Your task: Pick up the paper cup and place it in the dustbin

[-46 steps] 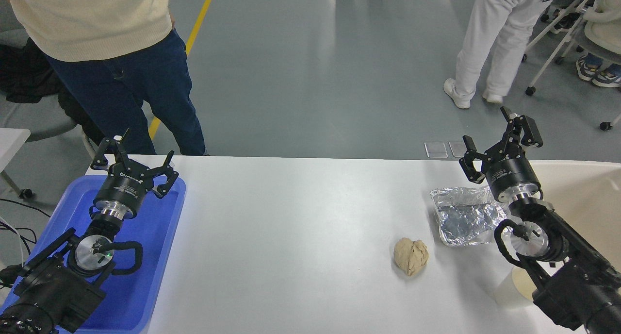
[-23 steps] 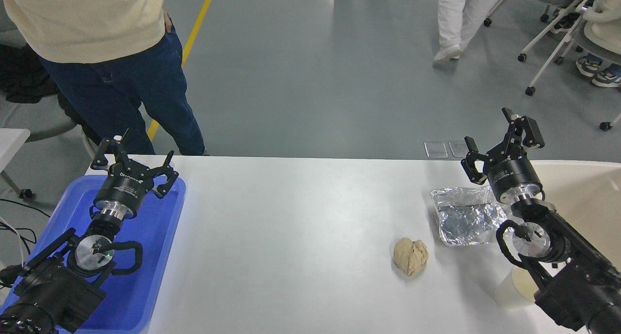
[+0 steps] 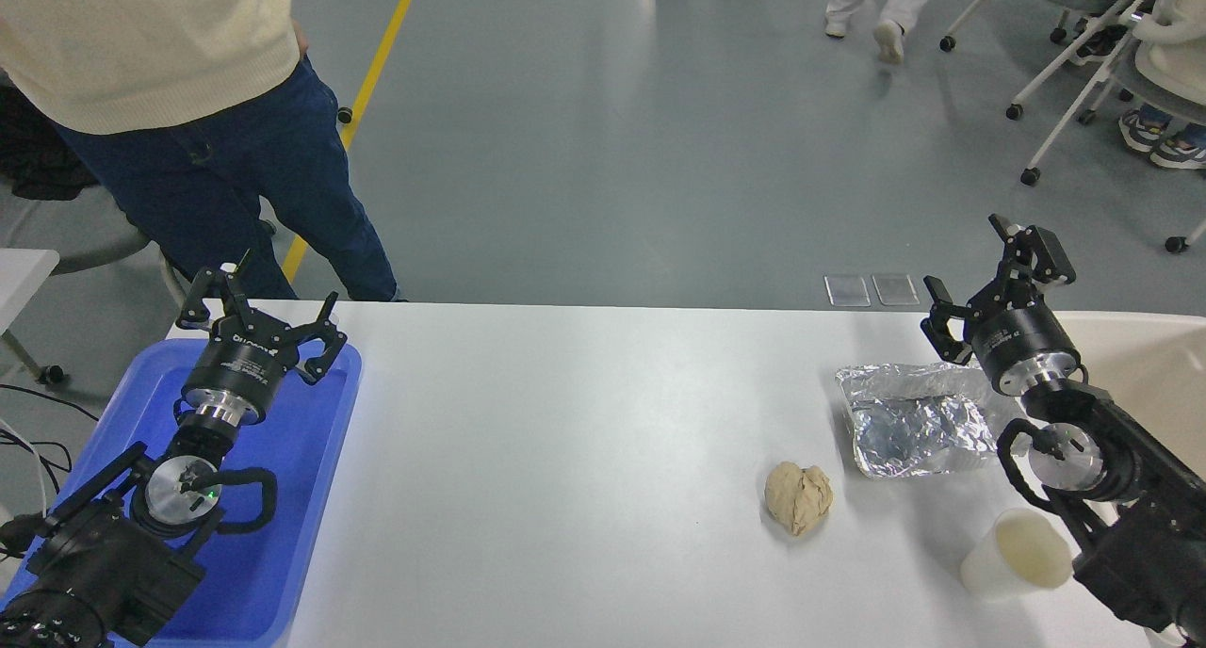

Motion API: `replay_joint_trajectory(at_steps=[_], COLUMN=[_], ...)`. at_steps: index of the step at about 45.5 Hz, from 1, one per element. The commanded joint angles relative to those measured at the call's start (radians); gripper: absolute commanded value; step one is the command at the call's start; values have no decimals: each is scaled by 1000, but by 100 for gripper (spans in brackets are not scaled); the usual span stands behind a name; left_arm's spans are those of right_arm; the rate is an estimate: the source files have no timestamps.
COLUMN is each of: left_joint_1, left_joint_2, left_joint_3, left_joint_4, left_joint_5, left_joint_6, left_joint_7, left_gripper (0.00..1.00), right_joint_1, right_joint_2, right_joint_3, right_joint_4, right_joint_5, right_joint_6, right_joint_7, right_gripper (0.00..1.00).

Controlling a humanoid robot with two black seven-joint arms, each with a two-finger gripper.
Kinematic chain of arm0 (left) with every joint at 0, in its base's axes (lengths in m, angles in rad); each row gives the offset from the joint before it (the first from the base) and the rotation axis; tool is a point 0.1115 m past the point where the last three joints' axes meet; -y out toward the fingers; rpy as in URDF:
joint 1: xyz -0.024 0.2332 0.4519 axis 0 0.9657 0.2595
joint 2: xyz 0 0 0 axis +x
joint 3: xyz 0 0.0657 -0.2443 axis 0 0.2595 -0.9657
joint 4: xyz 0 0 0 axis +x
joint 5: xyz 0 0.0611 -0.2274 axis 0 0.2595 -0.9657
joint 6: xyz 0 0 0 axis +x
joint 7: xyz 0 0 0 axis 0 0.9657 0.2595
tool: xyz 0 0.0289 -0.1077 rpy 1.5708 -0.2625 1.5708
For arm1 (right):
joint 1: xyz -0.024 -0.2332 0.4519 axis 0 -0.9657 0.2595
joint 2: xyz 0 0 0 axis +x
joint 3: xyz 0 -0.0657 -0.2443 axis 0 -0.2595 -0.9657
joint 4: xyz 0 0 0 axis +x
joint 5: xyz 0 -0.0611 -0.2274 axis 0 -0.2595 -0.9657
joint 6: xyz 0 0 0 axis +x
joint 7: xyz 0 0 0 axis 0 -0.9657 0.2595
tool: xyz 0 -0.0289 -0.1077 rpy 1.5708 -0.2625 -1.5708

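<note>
A small white paper cup (image 3: 1018,554) with a cream inside stands upright near the table's front right, close beside my right arm. The cream-beige dustbin (image 3: 1145,365) shows only partly at the right edge, behind that arm. My right gripper (image 3: 999,271) hangs open and empty over the table's far right edge, well beyond the cup and just left of the dustbin. Over the blue tray at the lower left my left gripper (image 3: 254,299) is parked, open and empty.
A crumpled silver foil tray (image 3: 909,422) lies left of my right arm. A tan wad of paper (image 3: 798,497) sits nearer the front. The blue tray (image 3: 283,497) fills the left end. A person in a cream sweater (image 3: 170,55) stands at the far left.
My right arm has swung to the right, uncovering the whole rim of the paper cup. The person in white trousers has walked off toward the back. The left arm has stayed still.
</note>
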Motion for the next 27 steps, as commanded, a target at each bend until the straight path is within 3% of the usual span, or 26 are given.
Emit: replay_joint_trajectory(at_steps=[1, 9, 14, 27], left_joint_1=[0, 0, 0, 0], left_joint_2=[0, 0, 0, 0], left_joint_3=[0, 0, 0, 0], left_joint_4=[0, 0, 0, 0], left_joint_5=[0, 0, 0, 0], left_joint_6=[0, 0, 0, 0], left_joint_7=[0, 0, 0, 0], left_gripper=[100, 100, 100, 100], right_joint_1=[52, 226, 337, 402], right_joint_2=[-110, -297, -333, -359], right_joint_3=[-189, -653, -861, -963], right_joint_4=[5, 34, 36, 44], right_joint_5=[22, 20, 22, 51], right_joint_6=[9, 12, 12, 12], right_joint_7=[-9, -9, -9, -11], right_gripper=[100, 100, 100, 100])
